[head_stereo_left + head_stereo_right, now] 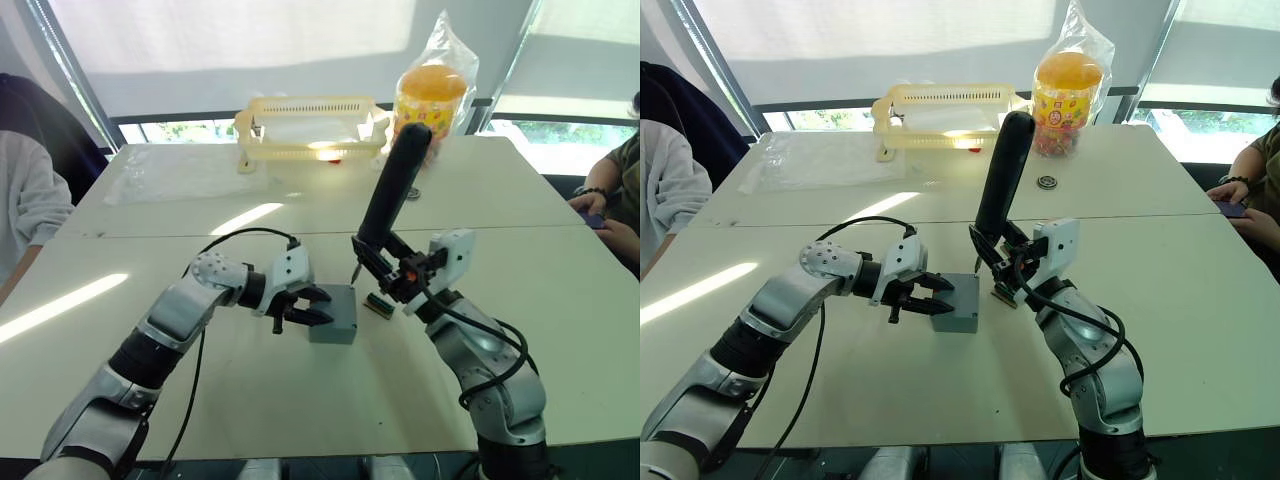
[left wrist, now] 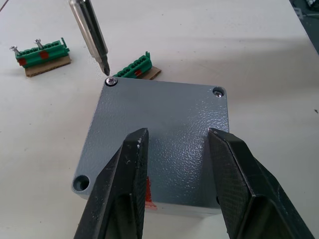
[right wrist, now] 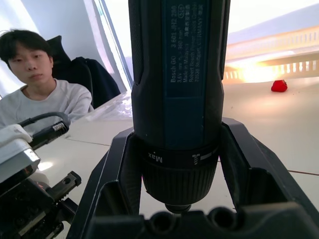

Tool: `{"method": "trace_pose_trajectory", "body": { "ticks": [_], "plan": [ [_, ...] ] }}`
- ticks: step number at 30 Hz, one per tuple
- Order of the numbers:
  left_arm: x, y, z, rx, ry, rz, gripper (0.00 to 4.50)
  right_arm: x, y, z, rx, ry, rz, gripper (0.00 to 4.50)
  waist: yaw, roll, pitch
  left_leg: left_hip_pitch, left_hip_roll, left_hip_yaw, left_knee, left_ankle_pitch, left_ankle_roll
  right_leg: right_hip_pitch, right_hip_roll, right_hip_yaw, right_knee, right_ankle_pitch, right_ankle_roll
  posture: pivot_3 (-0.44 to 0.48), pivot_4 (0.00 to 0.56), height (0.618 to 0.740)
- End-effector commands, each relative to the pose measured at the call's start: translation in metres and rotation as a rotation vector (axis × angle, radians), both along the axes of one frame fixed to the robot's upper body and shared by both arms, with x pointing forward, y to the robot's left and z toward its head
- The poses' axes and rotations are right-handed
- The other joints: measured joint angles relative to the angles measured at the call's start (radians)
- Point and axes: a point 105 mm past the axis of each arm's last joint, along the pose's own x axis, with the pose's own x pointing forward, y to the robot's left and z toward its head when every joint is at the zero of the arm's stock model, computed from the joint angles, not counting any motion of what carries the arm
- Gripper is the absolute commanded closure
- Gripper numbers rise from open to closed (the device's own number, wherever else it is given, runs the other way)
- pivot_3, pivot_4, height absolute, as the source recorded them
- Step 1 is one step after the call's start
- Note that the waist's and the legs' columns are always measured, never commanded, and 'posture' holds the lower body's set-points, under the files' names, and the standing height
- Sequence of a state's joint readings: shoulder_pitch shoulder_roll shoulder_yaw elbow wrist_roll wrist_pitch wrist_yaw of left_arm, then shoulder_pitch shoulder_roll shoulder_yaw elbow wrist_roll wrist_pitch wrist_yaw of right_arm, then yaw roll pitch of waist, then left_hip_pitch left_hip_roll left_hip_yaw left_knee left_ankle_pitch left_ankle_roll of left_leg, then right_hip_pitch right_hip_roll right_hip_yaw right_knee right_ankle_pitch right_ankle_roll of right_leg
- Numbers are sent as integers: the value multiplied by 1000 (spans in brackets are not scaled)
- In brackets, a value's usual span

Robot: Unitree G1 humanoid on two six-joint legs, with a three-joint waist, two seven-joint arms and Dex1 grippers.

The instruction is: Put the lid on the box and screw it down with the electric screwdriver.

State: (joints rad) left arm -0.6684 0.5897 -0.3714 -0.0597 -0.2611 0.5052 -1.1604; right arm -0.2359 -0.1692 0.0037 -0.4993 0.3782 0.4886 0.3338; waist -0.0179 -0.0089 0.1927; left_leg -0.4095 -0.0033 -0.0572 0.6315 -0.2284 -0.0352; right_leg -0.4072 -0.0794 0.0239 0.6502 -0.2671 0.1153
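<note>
Left gripper [image 2: 177, 164] splayed over the lid [image 2: 164, 129]; right gripper [image 3: 174, 164] clamps the electric screwdriver [image 1: 392, 190], mid-tabletop [image 1: 250, 390], bare near edge

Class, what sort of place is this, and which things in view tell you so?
Probably an office or lab room used for testing: pale tables pushed together, blinds drawn over big windows, and a seated person watching by the table.

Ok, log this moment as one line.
lid on box | left gripper open over it | right gripper holds electric screwdriver at corner screw
</note>
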Motion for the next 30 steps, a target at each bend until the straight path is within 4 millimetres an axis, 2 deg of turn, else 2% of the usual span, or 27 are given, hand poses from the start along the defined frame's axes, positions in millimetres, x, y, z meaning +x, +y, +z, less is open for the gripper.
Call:
{"method": "trace_pose_trajectory", "body": {
  "ticks": [1,8,18,30],
  "plan": [
    [-1,6,-11,40,28,16,2627,-5,2,16,4,-96,10,2709,0,0,0,0,0,0,0,0,0,0,0,0,0,0,0,0,150,740],
    [-1,6,-10,35,32,22,2627,-4,1,13,-8,-96,4,2709,0,0,0,0,0,0,0,0,0,0,0,0,0,0,0,0,150,740],
    [-2,4,-11,33,33,21,2627,-9,-2,25,19,-122,4,2709,0,0,0,0,0,0,0,0,0,0,0,0,0,0,0,0,150,740],
    [-2,3,-12,38,33,18,2627,-11,-1,21,11,-103,12,2709,1,0,0,0,0,0,0,0,0,0,0,0,0,0,0,0,150,740]
  ]
}}
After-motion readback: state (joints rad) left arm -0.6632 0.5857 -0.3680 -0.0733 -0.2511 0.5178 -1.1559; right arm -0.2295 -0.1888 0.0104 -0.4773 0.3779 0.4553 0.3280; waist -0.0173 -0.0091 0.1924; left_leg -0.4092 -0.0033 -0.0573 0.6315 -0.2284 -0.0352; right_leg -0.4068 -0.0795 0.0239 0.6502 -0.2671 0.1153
